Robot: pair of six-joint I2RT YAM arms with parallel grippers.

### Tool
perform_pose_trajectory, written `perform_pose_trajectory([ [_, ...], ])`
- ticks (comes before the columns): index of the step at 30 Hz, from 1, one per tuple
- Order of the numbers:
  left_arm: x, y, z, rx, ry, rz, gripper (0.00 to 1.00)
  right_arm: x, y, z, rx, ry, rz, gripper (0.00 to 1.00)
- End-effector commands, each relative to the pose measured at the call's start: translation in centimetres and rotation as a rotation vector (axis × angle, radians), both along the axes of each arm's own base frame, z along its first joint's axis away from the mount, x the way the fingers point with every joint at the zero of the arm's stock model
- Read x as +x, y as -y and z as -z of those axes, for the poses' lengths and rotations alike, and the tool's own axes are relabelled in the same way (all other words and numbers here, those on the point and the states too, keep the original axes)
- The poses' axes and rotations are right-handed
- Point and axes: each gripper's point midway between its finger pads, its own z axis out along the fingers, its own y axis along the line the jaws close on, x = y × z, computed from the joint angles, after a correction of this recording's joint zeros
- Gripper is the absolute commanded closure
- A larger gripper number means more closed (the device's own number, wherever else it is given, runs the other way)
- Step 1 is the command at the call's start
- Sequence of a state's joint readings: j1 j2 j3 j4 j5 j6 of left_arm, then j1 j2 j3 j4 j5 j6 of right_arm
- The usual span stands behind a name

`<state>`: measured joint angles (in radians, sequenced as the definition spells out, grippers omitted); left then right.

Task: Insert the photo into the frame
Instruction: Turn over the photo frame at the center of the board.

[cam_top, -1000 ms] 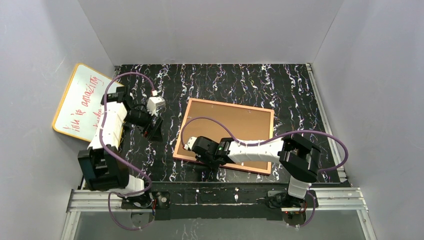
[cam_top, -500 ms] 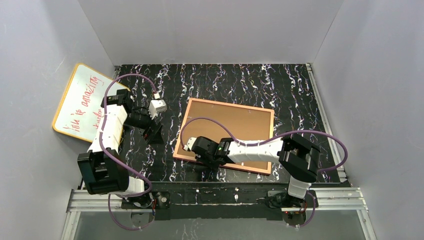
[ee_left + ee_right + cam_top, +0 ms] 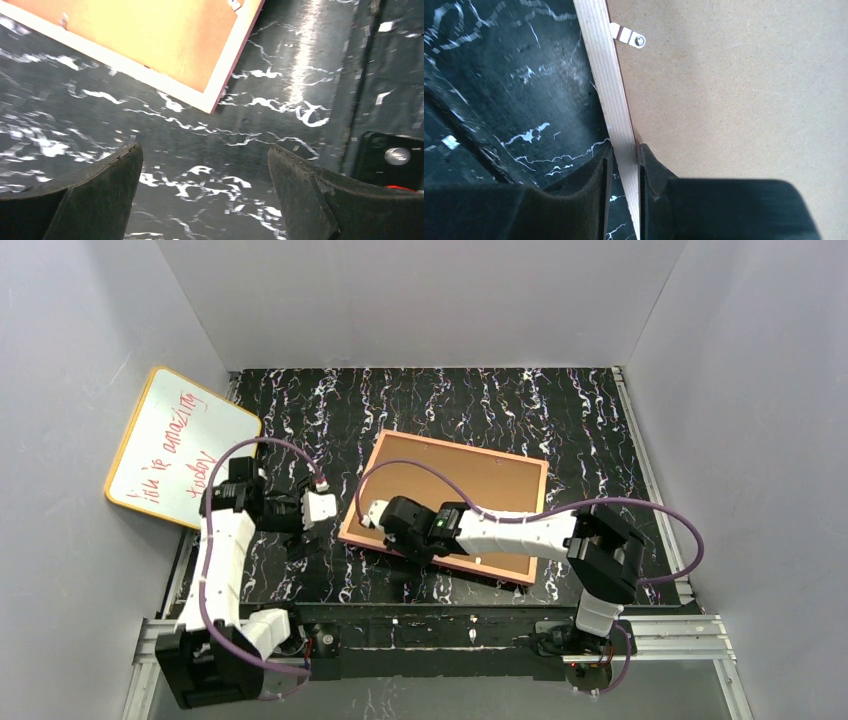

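Frame (image 3: 500, 475) lies reverse side up near the middle of the black, white-streaked tabletop (image 3: 450, 400), its orange-tan back showing inside a thin pink border, and it sits slightly askew to the tabletop's edges. The right gripper (image 3: 623, 159) reaches in from the near right to the frame's near edge, left of its middle. There its jaws are clamped on the pale wooden rail, one finger outside over the tabletop and the other inside on the tan back. A small metal turn tab (image 3: 628, 36) is fixed on the rail farther along the same side. Whether that side is raised off the tabletop cannot be told. The left gripper (image 3: 205, 170) hangs over bare tabletop just left of the frame, touching nothing, its jaws wide apart; its wrist view shows one corner of the frame beyond them. A yellow-rimmed whiteboard (image 3: 180, 445) with red writing leans at the far left, well apart from the frame.
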<state>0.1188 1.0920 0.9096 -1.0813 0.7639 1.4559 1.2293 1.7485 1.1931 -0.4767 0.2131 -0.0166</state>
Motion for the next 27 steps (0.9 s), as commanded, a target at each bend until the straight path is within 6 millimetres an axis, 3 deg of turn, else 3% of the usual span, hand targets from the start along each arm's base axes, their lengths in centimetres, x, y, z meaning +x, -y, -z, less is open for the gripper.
perform_pose_trajectory([
  [1,0.0,1.2,-1.6,0.014,0.337,0.228,0.07,2.1,-3.4,-8.6,0.254,0.045,0.013,0.99],
  [6,0.8,2.2,-2.8,0.074,0.698,0.391,0.05,1.9,-5.0,-12.4,0.393,-0.031,0.009,0.99],
  [12,1.5,3.1,-3.5,0.071,0.82,0.521,0.04,1.7,-6.4,-16.2,0.484,-0.068,0.002,0.99],
  [20,3.5,4.4,-3.4,0.115,0.897,0.656,0.11,2.0,-7.4,-18.3,0.519,-0.109,0.0,0.99],
  [24,5.9,6.7,-5.2,0.122,1.026,0.649,0.17,2.3,-7.8,-18.8,0.529,-0.115,0.01,0.99],
  [27,6.7,7.7,-5.1,0.145,1.01,0.66,0.22,2.4,-8.0,-19.1,0.531,-0.12,0.014,0.99],
])
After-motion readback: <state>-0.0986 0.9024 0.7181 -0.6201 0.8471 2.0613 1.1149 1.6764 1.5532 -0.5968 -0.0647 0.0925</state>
